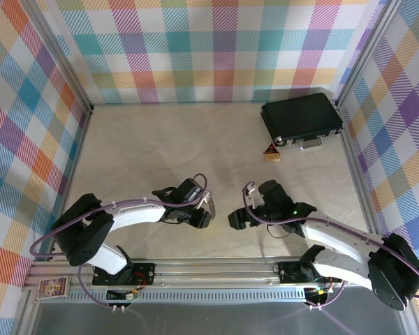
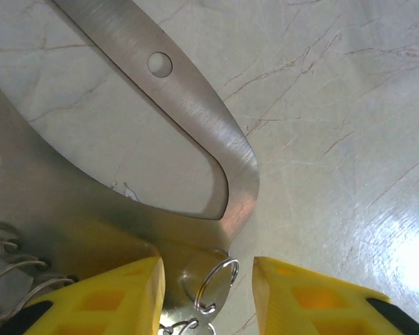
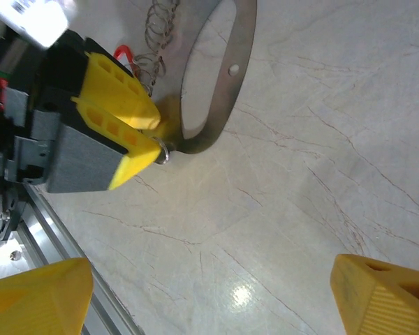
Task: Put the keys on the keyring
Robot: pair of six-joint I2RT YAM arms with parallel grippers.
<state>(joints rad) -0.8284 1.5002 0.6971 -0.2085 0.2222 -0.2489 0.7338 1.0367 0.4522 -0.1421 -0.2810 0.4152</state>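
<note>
Left end effector [image 3: 157, 137] part open at end of silvery metal half-oval keyring [image 2: 195, 118], loop jutting ahead of its fingers; right end effector [image 3: 213, 269] jaws wide apart, nothing between, keyring ahead of it

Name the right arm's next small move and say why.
Probably ease the right gripper forward toward the keyring with its jaws wide. It is open and empty, while the left gripper appears to be part open at the keyring's corner beside the small split ring, leaving the loop free ahead.
</note>
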